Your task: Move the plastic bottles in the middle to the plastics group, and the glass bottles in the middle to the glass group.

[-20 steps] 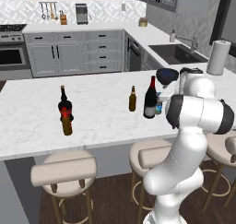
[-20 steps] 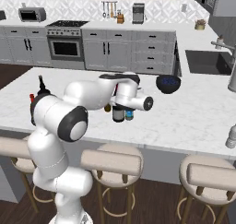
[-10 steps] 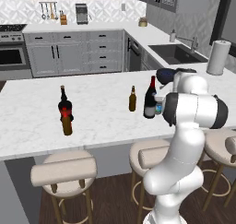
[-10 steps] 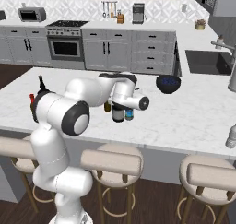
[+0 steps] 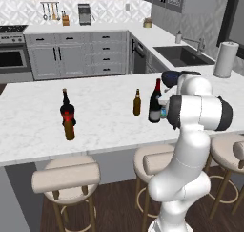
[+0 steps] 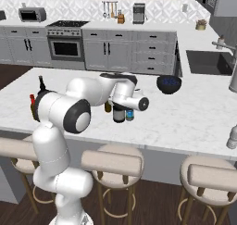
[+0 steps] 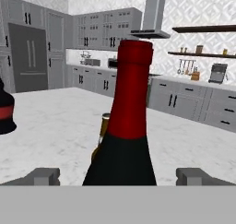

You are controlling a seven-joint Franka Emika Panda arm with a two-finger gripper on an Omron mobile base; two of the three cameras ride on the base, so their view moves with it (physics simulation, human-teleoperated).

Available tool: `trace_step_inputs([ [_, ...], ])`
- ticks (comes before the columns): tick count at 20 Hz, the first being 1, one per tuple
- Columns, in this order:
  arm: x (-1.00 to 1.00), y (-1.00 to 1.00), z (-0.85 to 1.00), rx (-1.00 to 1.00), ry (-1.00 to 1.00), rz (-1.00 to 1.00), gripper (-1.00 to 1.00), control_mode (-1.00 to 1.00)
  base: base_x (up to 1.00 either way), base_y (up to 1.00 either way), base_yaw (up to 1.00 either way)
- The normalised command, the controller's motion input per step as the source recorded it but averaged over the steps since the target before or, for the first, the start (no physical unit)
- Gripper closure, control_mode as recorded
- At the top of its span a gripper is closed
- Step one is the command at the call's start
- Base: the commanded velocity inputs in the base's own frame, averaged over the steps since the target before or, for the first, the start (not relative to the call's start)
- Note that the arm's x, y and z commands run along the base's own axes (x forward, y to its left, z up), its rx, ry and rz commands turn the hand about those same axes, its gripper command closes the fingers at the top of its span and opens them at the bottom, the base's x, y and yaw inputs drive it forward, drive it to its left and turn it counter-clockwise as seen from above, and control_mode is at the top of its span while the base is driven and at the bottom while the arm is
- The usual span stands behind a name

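Hand view: my pincer (image 7: 117, 177) stands released, fingertips either side of the wine bottle (image 7: 124, 140). I should clench squarely on its body, clear of the beer bottle (image 5: 137, 102) behind.

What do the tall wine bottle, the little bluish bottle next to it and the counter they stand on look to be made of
The tall wine bottle looks like dark glossy glass: near-black body, red foil over the neck, pale label. The little bluish bottle seems to be clear plastic, see-through and tinted, with a light blue cap, though it is small here. The counter looks like polished white marble or similar stone, going by its grey veining.
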Motion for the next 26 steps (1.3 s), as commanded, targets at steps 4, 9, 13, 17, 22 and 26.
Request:
trace_step_inputs([
  [4,0.05,0.13,-0.03,0.0,0.0,-0.03,-1.0,-1.0,0.0,0.0,0.0],
  [9,0.06,0.15,-0.03,0.0,0.0,-0.03,-1.0,-1.0,0.0,0.0,0.0],
  [13,0.09,0.1,-0.03,0.0,0.01,-0.01,-1.0,-1.0,0.0,0.0,0.0],
  [17,0.11,0.06,-0.02,0.0,0.06,0.0,-1.0,-1.0,0.0,0.0,0.0],
  [22,0.05,0.04,-0.03,0.0,0.04,0.0,-1.0,-1.0,0.0,0.0,0.0],
  [26,0.0,0.01,-0.05,0.0,0.0,0.0,1.0,-1.0,0.0,0.0,0.0],
])
